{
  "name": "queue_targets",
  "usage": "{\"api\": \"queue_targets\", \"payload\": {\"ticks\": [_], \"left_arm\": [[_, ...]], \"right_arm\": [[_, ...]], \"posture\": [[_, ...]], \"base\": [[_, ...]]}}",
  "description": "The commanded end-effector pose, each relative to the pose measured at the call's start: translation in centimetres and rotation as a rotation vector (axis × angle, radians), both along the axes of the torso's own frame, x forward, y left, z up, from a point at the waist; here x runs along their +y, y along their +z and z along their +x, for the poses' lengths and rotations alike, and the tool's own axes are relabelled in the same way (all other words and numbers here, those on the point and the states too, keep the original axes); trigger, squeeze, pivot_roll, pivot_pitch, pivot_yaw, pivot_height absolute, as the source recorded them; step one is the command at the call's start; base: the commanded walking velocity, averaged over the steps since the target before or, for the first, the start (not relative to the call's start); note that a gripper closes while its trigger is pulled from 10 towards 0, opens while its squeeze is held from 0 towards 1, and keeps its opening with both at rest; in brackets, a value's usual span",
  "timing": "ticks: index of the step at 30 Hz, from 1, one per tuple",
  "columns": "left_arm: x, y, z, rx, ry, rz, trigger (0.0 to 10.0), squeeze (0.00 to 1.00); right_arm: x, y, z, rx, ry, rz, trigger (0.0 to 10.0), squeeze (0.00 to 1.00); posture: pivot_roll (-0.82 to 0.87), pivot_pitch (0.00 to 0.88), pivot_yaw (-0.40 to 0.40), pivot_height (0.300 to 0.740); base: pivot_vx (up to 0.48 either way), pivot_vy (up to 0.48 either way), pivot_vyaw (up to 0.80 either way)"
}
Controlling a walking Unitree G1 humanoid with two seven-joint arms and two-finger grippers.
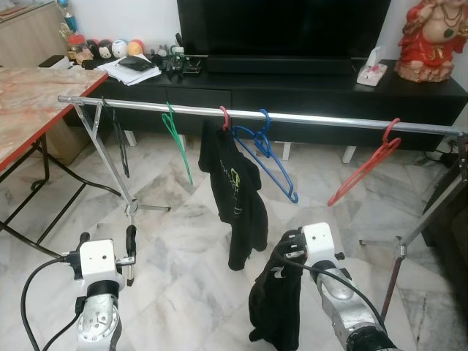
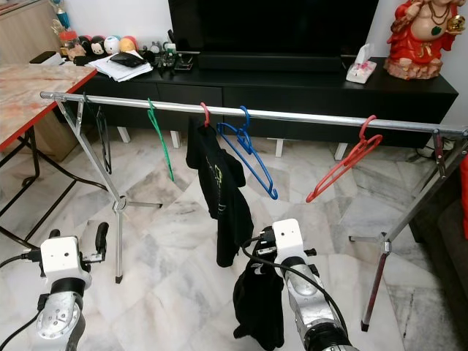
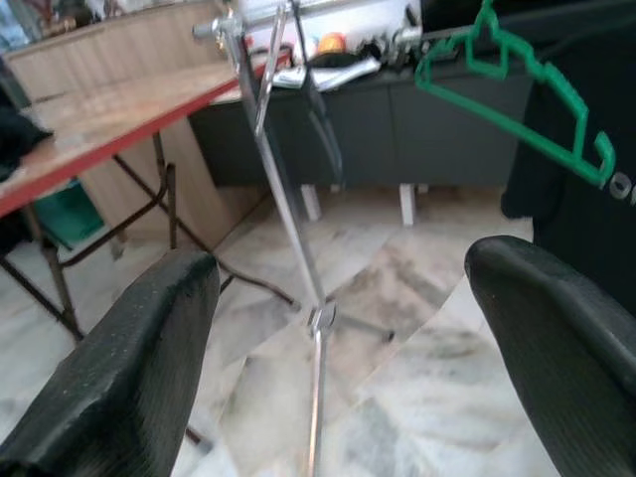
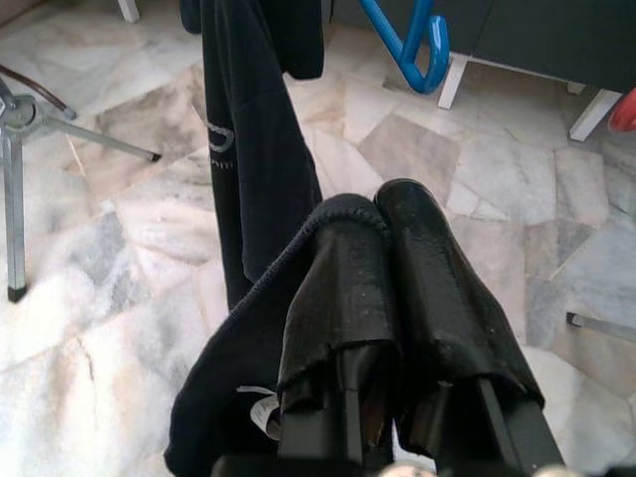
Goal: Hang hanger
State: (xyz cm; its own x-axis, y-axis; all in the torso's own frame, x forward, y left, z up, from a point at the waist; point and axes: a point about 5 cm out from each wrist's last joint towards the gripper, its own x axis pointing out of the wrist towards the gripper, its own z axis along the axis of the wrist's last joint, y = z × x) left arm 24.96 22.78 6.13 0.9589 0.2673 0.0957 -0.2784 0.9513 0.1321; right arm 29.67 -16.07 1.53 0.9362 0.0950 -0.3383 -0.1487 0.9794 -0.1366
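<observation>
A silver clothes rail [image 1: 314, 118] runs across in front of me at chest height. On it hang a black hanger [image 1: 119, 142], a green hanger [image 1: 175, 139], a black T-shirt [image 1: 238, 190] on a red hanger, a blue hanger [image 1: 267, 153] and an empty red hanger [image 1: 365, 164]. My right gripper [image 1: 289, 252] is low, below the blue hanger, shut on a black garment [image 1: 276, 307] that droops from its fingers [image 4: 348, 288]. My left gripper [image 1: 107, 235] is open and holds nothing, near the rack's left leg [image 3: 288, 219].
A marble table with a red edge [image 1: 29, 110] stands at the left. Behind the rail runs a black TV cabinet [image 1: 307, 88] with small items, a tissue box [image 1: 371, 69] and a red statue [image 1: 431, 36]. The rack's right leg [image 1: 398, 256] stands on the marble floor.
</observation>
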Motion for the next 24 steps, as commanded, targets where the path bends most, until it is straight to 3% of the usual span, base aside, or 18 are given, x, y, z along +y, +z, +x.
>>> {"api": "queue_targets", "payload": {"ticks": [1, 8, 12, 16, 24], "left_arm": [[-0.2, 0.4, 0.0, -0.010, -0.016, -0.008, 10.0, 0.00], [-0.2, 1.0, 0.0, -0.005, -0.015, -0.005, 10.0, 0.00], [0.0, 1.2, 0.1, 0.000, -0.018, 0.010, 10.0, 0.00], [0.0, 1.8, 0.1, -0.014, -0.024, -0.004, 10.0, 0.00], [0.2, 2.3, 0.4, -0.024, -0.037, 0.000, 10.0, 0.00]], "right_arm": [[0.2, 0.5, 0.4, -0.033, -0.008, 0.021, 10.0, 0.00], [0.0, -1.9, -1.2, 0.082, -0.004, -0.020, 10.0, 0.00], [-1.0, -2.8, -1.8, 0.136, -0.043, -0.056, 10.0, 0.00], [-1.6, -3.1, -2.1, 0.147, -0.096, -0.029, 10.0, 0.00], [-1.3, -2.9, -2.2, 0.102, -0.094, -0.005, 10.0, 0.00]], "posture": [[-0.10, 0.000, 0.068, 0.740], [-0.11, 0.000, 0.070, 0.740], [-0.10, 0.000, 0.070, 0.740], [-0.09, 0.000, 0.068, 0.740], [-0.10, 0.000, 0.076, 0.740]], "base": [[0.000, 0.000, 0.00], [0.000, 0.000, 0.00], [0.000, 0.000, 0.00], [0.000, 0.000, 0.00], [0.000, 0.000, 0.00]]}}
